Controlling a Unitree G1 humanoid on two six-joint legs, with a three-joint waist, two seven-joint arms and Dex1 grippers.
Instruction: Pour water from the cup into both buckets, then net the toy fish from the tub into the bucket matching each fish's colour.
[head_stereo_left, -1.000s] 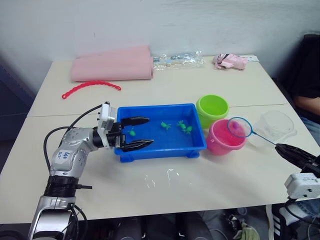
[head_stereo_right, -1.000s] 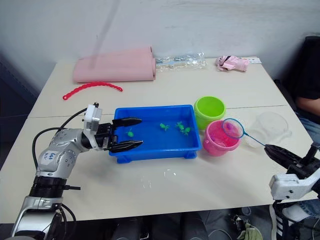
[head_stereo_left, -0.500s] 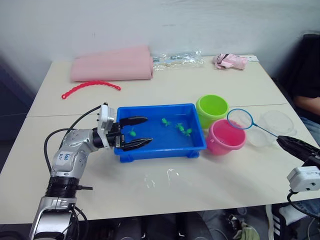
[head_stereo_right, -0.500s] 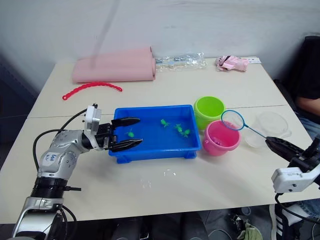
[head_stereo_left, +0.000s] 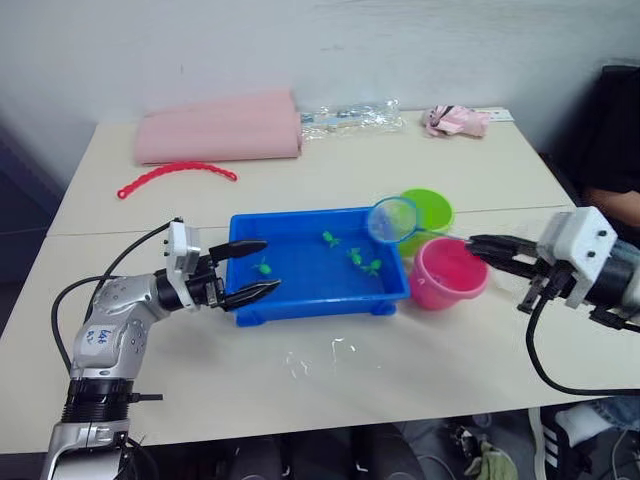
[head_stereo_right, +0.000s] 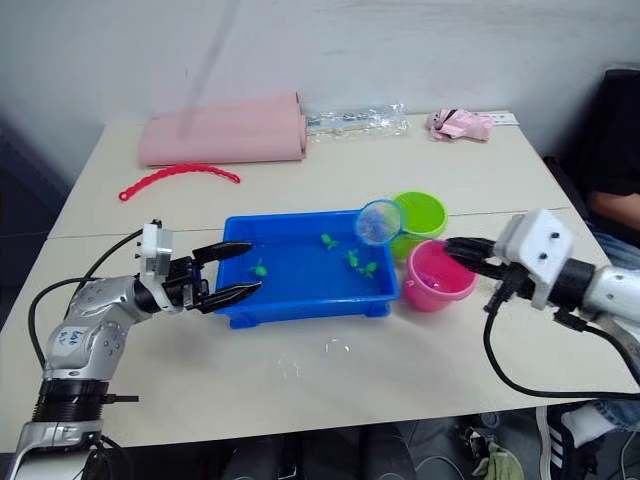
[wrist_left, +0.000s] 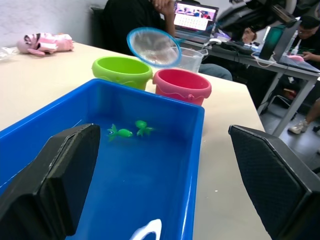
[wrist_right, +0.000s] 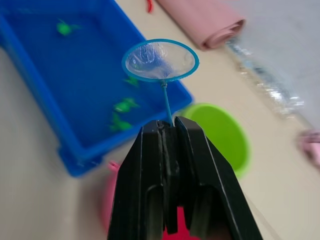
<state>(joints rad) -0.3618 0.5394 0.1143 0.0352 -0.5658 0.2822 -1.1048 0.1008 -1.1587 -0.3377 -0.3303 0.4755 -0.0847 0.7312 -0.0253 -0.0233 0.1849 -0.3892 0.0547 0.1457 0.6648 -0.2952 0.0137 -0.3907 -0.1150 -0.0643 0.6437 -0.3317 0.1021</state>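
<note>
Since a second ago, right arm swung inward; net (head_stereo_left: 391, 219) moved from above pink bucket (head_stereo_left: 448, 272) to far right corner of tub (head_stereo_left: 318, 302).

Head views: right gripper (head_stereo_left: 481, 246) clamped on net handle above pink bucket. Left gripper (head_stereo_left: 252, 268) wide open at tub's left end, holding nothing. Green fish (head_stereo_left: 362, 259) in tub.

Left wrist: green bucket (wrist_left: 122, 71) beside pink one.

Right wrist: fingers (wrist_right: 146, 186) pinch thin handle.

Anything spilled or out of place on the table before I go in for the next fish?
A few wet, shiny patches lie on the table just in front of the tub; they look like spilled water. Both buckets stand upright, the green bucket and the pink bucket, and the tub sits flat.
</note>
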